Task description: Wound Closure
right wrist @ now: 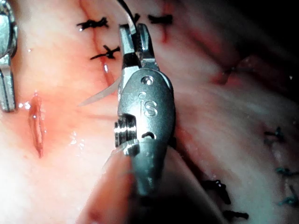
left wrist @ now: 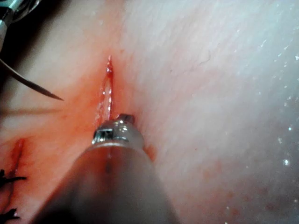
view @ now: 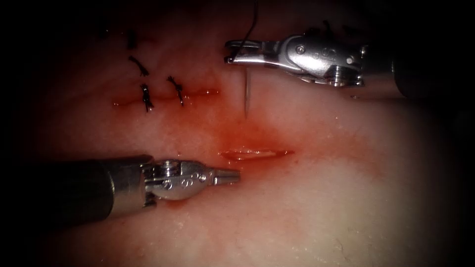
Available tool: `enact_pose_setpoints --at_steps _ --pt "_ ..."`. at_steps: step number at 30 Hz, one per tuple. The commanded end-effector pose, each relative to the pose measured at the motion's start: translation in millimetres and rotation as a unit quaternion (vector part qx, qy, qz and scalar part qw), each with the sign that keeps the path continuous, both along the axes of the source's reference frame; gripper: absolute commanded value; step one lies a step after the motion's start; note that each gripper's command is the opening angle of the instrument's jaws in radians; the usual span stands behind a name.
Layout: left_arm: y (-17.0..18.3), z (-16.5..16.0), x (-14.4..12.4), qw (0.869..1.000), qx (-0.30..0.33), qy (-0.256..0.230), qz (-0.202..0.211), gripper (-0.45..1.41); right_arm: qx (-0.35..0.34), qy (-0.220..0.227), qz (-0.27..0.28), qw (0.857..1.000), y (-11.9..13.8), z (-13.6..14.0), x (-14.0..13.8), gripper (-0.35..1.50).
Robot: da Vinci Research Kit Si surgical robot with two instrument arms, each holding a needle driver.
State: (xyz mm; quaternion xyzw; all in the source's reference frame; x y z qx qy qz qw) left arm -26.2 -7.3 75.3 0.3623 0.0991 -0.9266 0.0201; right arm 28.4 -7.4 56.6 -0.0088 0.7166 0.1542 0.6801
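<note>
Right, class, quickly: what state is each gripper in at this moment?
Left gripper: shut, holding nothing, beside the open cut.
Right gripper: shut on the needle near its thread end, needle clear of the tissue.

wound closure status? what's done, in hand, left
Done: one cut carries knotted stitches. In hand: the right tool grips the needle near its thread end, tip clear of the tissue; thread trails up. The left tool, shut, holds nothing. Left: the open cut has no stitch.

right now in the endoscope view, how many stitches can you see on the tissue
At least 6, possibly more hidden in the dark edges. Four lie upper left of the open cut: one at the top, one below it, one lower, one further right; the others lie upper right, behind the right tool.
</note>
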Motion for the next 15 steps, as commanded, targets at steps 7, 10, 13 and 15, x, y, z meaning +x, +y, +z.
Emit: enact_pose_setpoints --at_steps 7,10,13,15 --pt "0.1 0.1 -0.7 1.0 0.001 -0.001 -0.001 0.02 -0.006 -0.001 -0.005 1.0 0.4 0.4 1.9 -0.35" --pt "0.2 -0.1 -0.7 1.0 0.002 -0.001 -0.001 0.02 -0.011 -0.003 -0.007 1.0 0.2 0.8 1.9 -0.35" --pt "0.2 -0.3 -0.7 1.0 0.002 -0.001 -0.001 0.02 -0.013 -0.005 -0.009 1.0 0.2 1.2 1.8 -0.35" --pt "0.1 -0.4 -0.7 1.0 0.002 -0.001 -0.001 0.02 -0.014 -0.007 -0.01 1.0 0.1 1.4 1.8 -0.35"
